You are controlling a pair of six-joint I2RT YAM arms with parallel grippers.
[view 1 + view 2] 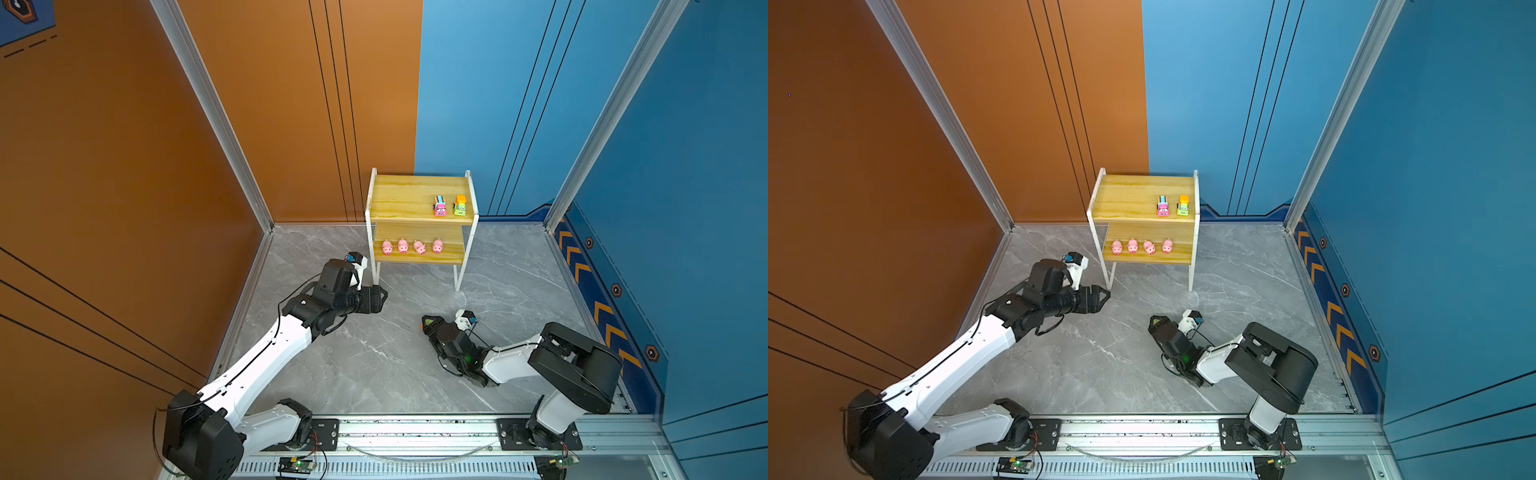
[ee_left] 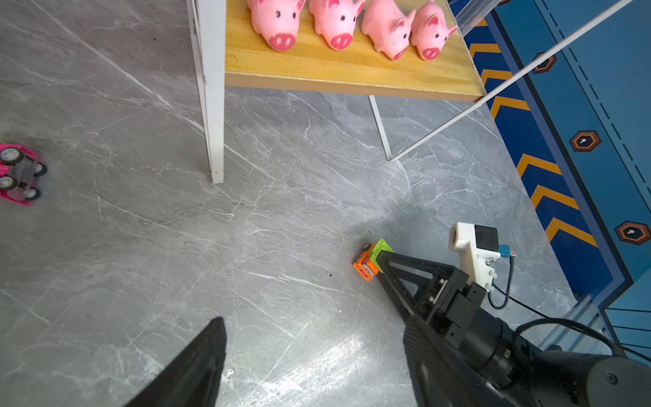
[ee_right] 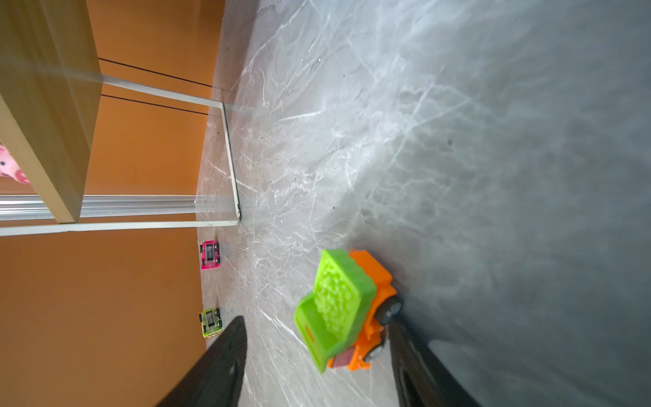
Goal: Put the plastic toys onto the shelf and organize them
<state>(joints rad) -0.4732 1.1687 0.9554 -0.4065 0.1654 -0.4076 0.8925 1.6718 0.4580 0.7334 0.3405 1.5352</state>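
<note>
Shelf (image 1: 419, 195): four pigs (image 1: 402, 246) in a row on lower board; pink car (image 1: 440, 206) and green car (image 1: 460, 205) on upper | orange-green truck (image 3: 347, 310): on floor, between parted jaws of right gripper (image 3: 317, 322), not clamped | left gripper (image 1: 383, 296): spread wide, empty, near shelf leg

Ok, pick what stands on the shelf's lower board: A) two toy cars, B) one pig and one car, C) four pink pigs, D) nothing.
C: four pink pigs stand in a row on the lower board; the pink car and green car sit on the top board.
</note>
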